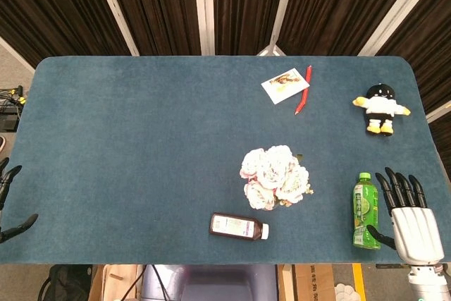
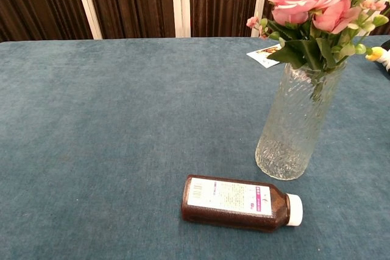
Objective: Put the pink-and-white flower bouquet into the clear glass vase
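Observation:
The pink-and-white flower bouquet (image 1: 275, 176) (image 2: 308, 1) stands upright in the clear glass vase (image 2: 296, 125), right of the table's middle; from the head view the blooms hide the vase. My right hand (image 1: 411, 217) is at the table's front right corner, fingers spread and holding nothing, just right of a green bottle. My left hand (image 1: 10, 202) shows only as dark fingertips at the left edge of the head view, apart and empty. Neither hand appears in the chest view.
A brown medicine bottle (image 1: 239, 227) (image 2: 239, 202) lies on its side in front of the vase. A green drink bottle (image 1: 366, 211) lies at the front right. A penguin plush (image 1: 380, 108), a card (image 1: 285, 85) and a red pen (image 1: 303, 90) sit further back.

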Robot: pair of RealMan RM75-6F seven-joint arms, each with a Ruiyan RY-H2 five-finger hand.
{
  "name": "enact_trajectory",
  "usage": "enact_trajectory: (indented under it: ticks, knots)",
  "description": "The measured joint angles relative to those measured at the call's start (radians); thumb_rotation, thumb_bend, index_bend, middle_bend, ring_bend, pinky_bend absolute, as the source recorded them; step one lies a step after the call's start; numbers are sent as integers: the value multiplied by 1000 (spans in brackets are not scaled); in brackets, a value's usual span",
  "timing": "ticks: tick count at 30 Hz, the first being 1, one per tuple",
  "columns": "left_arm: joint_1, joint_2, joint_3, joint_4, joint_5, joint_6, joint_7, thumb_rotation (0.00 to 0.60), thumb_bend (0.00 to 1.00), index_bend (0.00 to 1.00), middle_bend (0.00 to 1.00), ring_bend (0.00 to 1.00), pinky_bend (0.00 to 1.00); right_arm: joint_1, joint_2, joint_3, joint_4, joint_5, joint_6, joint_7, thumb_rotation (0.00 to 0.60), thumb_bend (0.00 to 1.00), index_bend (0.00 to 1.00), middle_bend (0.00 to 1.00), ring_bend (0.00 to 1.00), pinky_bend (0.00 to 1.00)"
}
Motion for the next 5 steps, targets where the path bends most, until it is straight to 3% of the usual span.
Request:
enact_trajectory:
  ticks: [5]
  knots:
    - [0,10,0,4,0,1,-22,600,166,133,0,0,116,4,-20,-1,50,1,-8,22,600,124,73,19,59,0]
